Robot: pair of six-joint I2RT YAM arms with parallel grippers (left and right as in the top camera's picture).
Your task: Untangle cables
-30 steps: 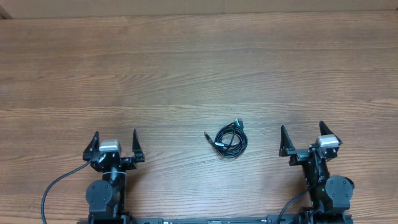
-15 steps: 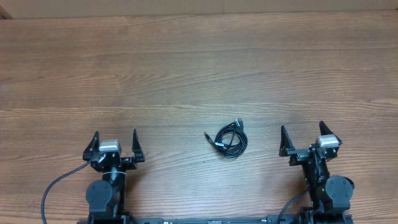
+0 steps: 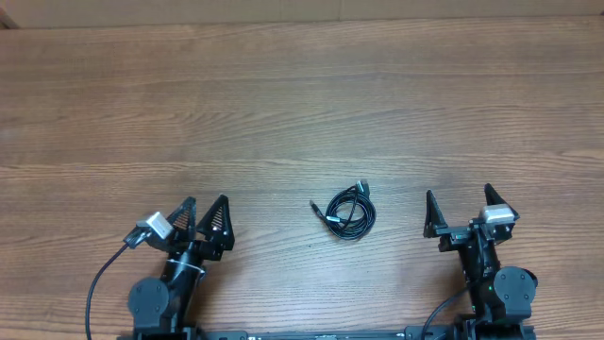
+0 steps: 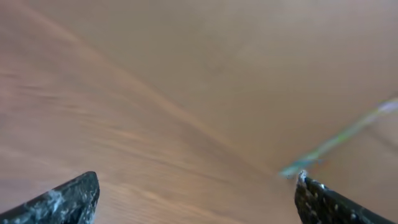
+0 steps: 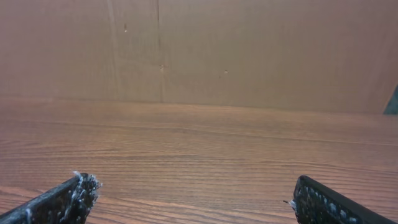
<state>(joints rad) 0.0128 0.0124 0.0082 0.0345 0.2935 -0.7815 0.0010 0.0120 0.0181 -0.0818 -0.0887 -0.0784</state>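
While both arms sit at the near edge of the table (image 3: 283,113), the left claw (image 3: 206,202) is near-left and the right claw (image 3: 458,193) is near-right, well apart. A black wire (image 3: 97,283) curves from the left claw toward the near edge.

Left claw: jaws spread wide, nothing held, twisted so the tips angle toward far-right. Right claw: jaws spread wide too, empty, pointing straight at the far side.

The left wrist view is blurred. It shows two dark fingertips (image 4: 68,202) at the bottom corners, with a wood-coloured smear and a greenish streak beyond them and nothing in the gap. The right wrist view is sharp, with the fingertips (image 5: 62,202) at the bottom corners and bare wood grain between them.

The cables (image 3: 349,212) lie on the table between the two claws, somewhat closer to the right one, touching neither. They form a small tight coil of thin black cord with overlapping loops, not pulled apart. One silver-grey plug end (image 3: 360,187) sticks out at the coil's far side. A short end (image 3: 314,205) pokes out to the left. I cannot tell one cord from the other inside the coil.

Beyond the coil the wood-grain table runs to its far edge. Past that, in the right wrist view, a flat brown panel (image 5: 186,50) with a vertical seam stands behind the table.
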